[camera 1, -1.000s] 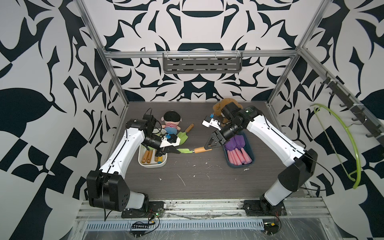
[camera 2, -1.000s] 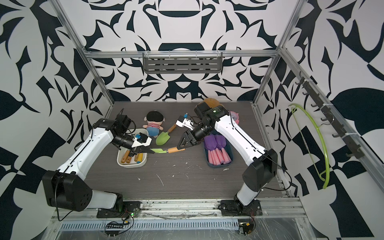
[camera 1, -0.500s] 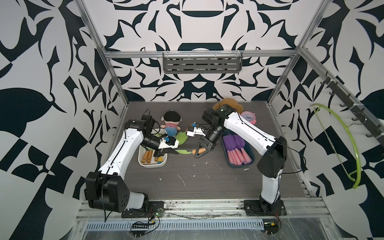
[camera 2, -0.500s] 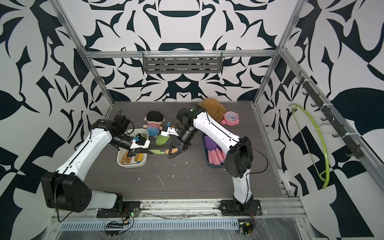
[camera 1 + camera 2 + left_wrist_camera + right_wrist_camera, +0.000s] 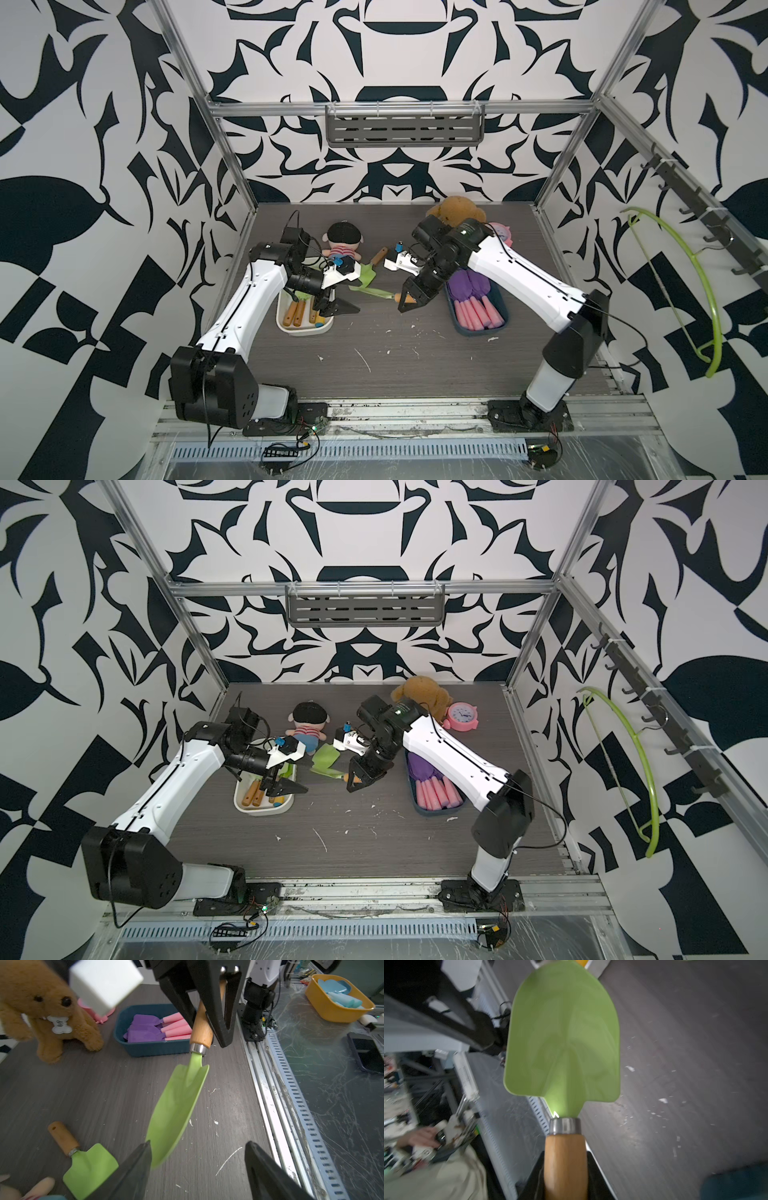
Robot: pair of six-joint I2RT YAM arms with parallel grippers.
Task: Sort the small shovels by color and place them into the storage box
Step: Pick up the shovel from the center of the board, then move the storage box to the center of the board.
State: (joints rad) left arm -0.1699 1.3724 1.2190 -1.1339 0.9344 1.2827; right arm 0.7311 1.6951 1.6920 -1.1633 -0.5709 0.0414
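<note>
- The right claw [image 5: 409, 301] is pinching the wooden handle [image 5: 565, 1157] of a green shovel [image 5: 178, 1101]; a second ago its jaws stood apart beside that handle, and they have since closed on it.
- The blade runs straight out ahead of this claw, clear of the table [image 5: 374, 374], towards the left claw [image 5: 197, 1147]; the tip sits just beside one finger [image 5: 133, 1167] of that claw, and whether the two touch I cannot tell.
- The left claw is spread wide; a second ago it was pressed together on that same blade tip; it has let go, so the shovel now hangs from the right claw alone.
- I judge this to be a finished hand-over, the hold moved from the thin blade to the handle; that should be the firmer grip for carrying.
- Right under the left claw is the white box [image 5: 305, 332], holding green shovels [image 5: 293, 313] with wooden handles; just behind the right claw is the blue box [image 5: 478, 332], holding the purple shovels [image 5: 473, 286].
- By colour the held shovel belongs in the white box, across from the right claw; the open left claw stands between them and probably has to clear first.
- Beyond both claws a second green shovel [image 5: 89, 1165] lies flat on the table; it is not yet sorted.
</note>
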